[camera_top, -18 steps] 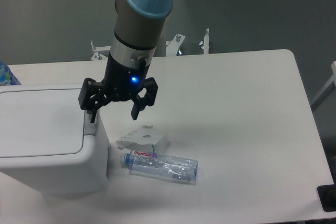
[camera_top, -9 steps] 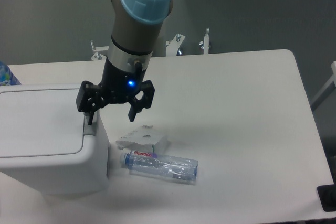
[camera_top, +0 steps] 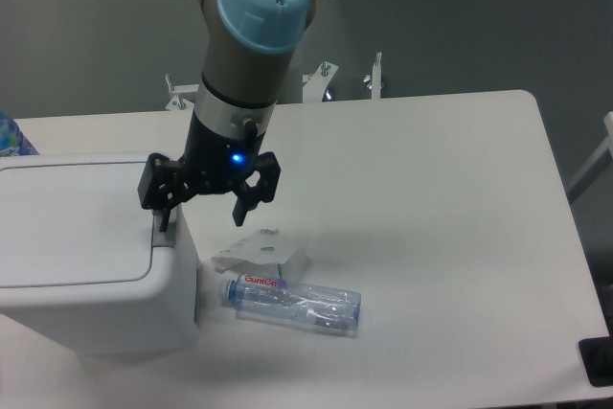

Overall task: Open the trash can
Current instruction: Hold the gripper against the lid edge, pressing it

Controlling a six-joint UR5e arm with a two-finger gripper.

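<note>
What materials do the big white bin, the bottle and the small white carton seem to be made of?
The bin looks like moulded plastic, smooth and slightly glossy, with rounded corners and a soft sheen on its lid. The bottle seems clear thin plastic: the table shows through it, and it carries a printed label. The carton appears to be matte white paperboard, judging by its folded edges, though this is less certain.

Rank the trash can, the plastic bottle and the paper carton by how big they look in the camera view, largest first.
1. trash can, by far the largest
2. plastic bottle
3. paper carton, somewhat smaller than the bottle
</note>
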